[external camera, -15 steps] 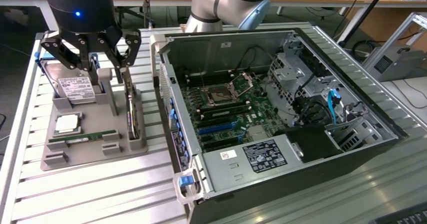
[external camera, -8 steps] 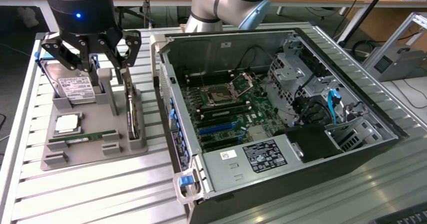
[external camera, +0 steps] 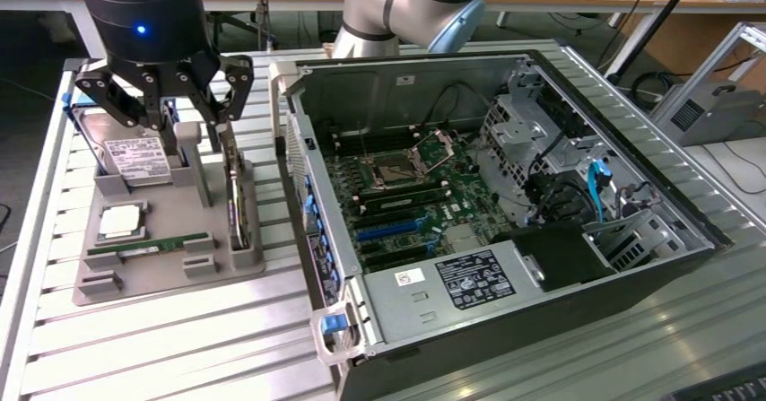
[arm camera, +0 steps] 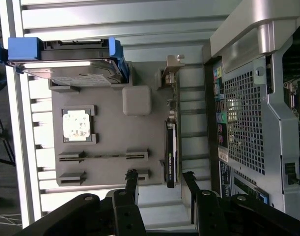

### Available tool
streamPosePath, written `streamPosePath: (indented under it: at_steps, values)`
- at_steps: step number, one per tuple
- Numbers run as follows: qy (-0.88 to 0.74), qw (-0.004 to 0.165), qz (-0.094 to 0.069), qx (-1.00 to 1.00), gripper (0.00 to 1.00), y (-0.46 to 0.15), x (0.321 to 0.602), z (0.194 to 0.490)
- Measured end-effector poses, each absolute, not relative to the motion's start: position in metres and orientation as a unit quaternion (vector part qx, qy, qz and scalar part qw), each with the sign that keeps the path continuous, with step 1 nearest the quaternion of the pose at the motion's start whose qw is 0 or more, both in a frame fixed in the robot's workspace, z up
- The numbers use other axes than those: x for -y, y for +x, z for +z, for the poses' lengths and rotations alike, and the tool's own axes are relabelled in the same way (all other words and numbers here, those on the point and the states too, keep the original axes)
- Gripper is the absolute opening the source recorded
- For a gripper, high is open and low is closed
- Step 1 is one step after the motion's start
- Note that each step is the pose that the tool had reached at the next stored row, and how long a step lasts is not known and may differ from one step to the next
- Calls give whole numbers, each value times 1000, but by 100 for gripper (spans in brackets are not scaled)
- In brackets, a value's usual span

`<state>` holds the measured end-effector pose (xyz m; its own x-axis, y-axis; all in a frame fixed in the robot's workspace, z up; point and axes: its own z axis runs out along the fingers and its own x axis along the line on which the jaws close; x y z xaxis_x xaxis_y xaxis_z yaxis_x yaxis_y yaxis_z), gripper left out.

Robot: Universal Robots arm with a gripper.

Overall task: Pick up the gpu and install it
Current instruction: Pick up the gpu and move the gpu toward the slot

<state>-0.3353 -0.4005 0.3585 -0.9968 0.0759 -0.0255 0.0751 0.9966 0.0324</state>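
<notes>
Points the black multi-fingered gripper [external camera: 178, 114] straight down over the grey plastic holder tray [external camera: 168, 217], wrist vertical, with the silver and blue arm [external camera: 407, 6] bending away behind the open black computer case [external camera: 396, 82]. Holds the fingers spread wide, clasping nothing. Hovers above the gpu [external camera: 239, 208], a thin green card with black cooler and silver end bracket, standing on edge in the tray's slot just beside the case, one finger on either side of its line.
</notes>
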Motion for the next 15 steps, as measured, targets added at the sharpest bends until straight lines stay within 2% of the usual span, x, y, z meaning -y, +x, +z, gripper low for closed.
streamPosePath:
  at_steps: [15]
  values:
    - [38, 13, 16, -999, 48, -335, 401, 355]
